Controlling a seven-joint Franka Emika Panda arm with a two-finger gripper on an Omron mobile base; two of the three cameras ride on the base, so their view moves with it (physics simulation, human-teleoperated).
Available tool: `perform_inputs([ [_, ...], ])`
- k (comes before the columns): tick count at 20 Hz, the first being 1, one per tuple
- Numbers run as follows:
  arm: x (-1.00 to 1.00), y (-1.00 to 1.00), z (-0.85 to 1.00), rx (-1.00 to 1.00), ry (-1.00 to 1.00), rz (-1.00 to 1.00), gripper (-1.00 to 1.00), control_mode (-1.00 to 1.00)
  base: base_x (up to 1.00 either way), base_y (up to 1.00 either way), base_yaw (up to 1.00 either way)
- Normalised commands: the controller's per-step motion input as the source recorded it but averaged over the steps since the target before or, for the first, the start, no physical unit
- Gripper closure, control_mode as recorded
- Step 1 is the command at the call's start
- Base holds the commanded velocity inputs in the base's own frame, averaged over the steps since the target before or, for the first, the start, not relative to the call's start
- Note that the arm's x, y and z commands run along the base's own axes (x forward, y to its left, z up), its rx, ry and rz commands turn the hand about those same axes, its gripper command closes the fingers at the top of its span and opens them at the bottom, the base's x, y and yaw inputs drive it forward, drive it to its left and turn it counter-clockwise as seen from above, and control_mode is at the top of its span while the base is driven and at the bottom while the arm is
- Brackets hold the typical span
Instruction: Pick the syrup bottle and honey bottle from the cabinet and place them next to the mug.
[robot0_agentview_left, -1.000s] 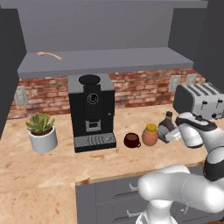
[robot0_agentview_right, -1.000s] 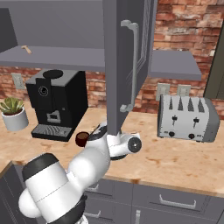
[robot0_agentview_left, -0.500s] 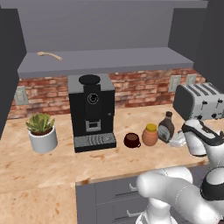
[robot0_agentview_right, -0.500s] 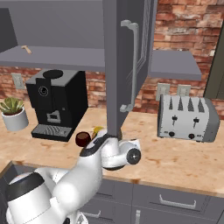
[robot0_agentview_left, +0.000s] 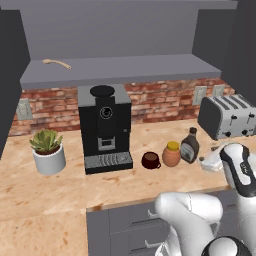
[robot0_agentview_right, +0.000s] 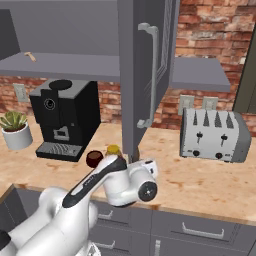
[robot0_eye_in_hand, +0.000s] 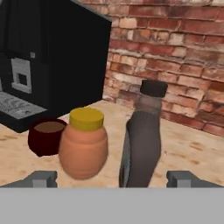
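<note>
On the counter the dark maroon mug (robot0_agentview_left: 151, 160), the orange honey bottle (robot0_agentview_left: 171, 154) with its yellow lid and the dark brown syrup bottle (robot0_agentview_left: 190, 146) stand upright in a row, close together. My gripper (robot0_agentview_left: 206, 162) hovers just right of the syrup bottle, open and holding nothing. In the hand view its two tips (robot0_eye_in_hand: 113, 179) sit wide apart at the bottom. Ahead of them stand the syrup bottle (robot0_eye_in_hand: 142, 140), the honey bottle (robot0_eye_in_hand: 83, 146) and the mug (robot0_eye_in_hand: 46, 136). The grey cabinet shelf (robot0_agentview_left: 120, 70) runs above the counter.
A black coffee machine (robot0_agentview_left: 105, 127) stands left of the mug, with a white plant pot (robot0_agentview_left: 48, 159) further left. A silver toaster (robot0_agentview_left: 227, 116) sits at the back right. The open cabinet door (robot0_agentview_right: 145, 75) hangs above the bottles. A small tan item (robot0_agentview_left: 56, 62) lies on the shelf.
My hand has drawn back from the syrup bottle, to the right and toward the counter's front edge. Both bottles and the mug stay where they were.
</note>
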Motion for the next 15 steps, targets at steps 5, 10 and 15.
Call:
perform_inputs([
  [5,-0.07,0.47,0.88,0.01,-0.08,0.0,-1.0,-1.0,0.0,0.0,0.0],
  [10,-0.27,0.49,1.0,0.0,0.0,0.0,-1.0,-1.0,0.0,0.0,0.0],
  [15,-0.38,0.46,1.0,0.0,0.03,0.0,-1.0,-1.0,0.0,0.0,0.0],
])
